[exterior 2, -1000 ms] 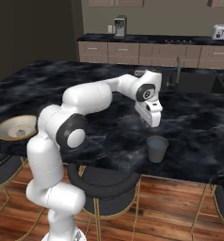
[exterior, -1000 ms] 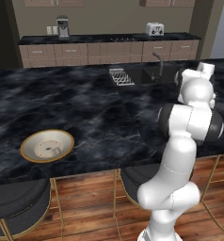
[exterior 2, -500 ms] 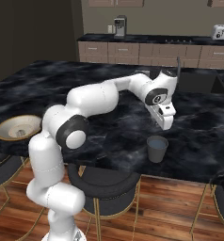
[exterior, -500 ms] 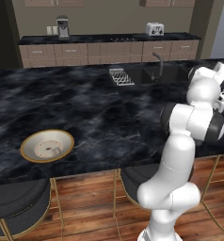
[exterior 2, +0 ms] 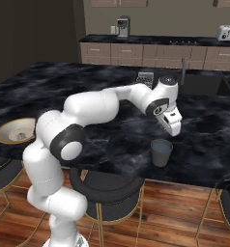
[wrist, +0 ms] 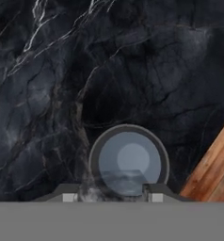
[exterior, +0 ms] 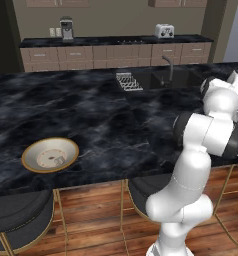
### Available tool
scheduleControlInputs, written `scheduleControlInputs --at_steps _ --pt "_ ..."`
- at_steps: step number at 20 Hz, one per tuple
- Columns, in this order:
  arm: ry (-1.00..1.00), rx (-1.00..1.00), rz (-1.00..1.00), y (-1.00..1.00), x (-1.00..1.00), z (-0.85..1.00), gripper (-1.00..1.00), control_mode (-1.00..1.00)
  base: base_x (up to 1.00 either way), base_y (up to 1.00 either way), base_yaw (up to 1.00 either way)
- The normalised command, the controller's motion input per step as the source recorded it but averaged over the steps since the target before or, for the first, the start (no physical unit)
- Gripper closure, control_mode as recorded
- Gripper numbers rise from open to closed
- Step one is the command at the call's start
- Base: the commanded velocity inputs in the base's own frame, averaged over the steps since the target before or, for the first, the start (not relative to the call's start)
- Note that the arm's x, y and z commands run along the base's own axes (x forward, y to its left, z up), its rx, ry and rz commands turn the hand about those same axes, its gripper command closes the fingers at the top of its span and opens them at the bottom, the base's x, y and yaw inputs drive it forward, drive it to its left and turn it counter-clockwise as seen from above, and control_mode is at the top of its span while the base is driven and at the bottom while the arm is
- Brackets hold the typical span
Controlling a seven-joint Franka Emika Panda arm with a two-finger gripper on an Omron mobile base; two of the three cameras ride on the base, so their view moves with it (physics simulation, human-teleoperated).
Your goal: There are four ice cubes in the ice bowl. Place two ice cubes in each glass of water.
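Ice bowl (exterior: pixel 50 155): far left on the black marble counter (exterior: pixel 91 115), near its front edge, well apart from the arm's present reach; tan-gold rim, cream inside.
Ice cubes (exterior: pixel 58 160): pale small lumps lying inside the bowl; how many cannot be counted from here.
Sink (exterior: pixel 166 80): centre-back of the counter, with a faucet; no part in the task.
Gripper (exterior 2: pixel 175 126): hung out to the right over the counter, just above and slightly behind the tumbler, presumably to line up for a drop.
Pincer state: set narrow; a faint whitish see-through smudge sits by one fingertip in the hand view, likely an ice cube carried there, but whether it is truly held cannot be told.
Glass of water (exterior 2: pixel 161 152): upright near the counter's front edge at right; in the hand view its mouth (wrist: pixel 129 162) lies directly ahead of the tips, water showing inside.
Second glass: not located.
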Motion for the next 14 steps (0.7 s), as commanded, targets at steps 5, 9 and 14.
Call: scheduleControlInputs --at_steps 5,9,14 --pt "0.04 -0.07 0.0 0.0 0.0 -0.11 1.0 -1.0 0.0 0.0 0.0" --pt "0.08 0.0 0.0 0.0 0.0 -0.13 1.0 -1.0 0.0 0.0 0.0" --pt "0.05 0.0 0.0 -0.01 0.01 -0.38 1.0 -1.0 0.0 0.0 0.0"
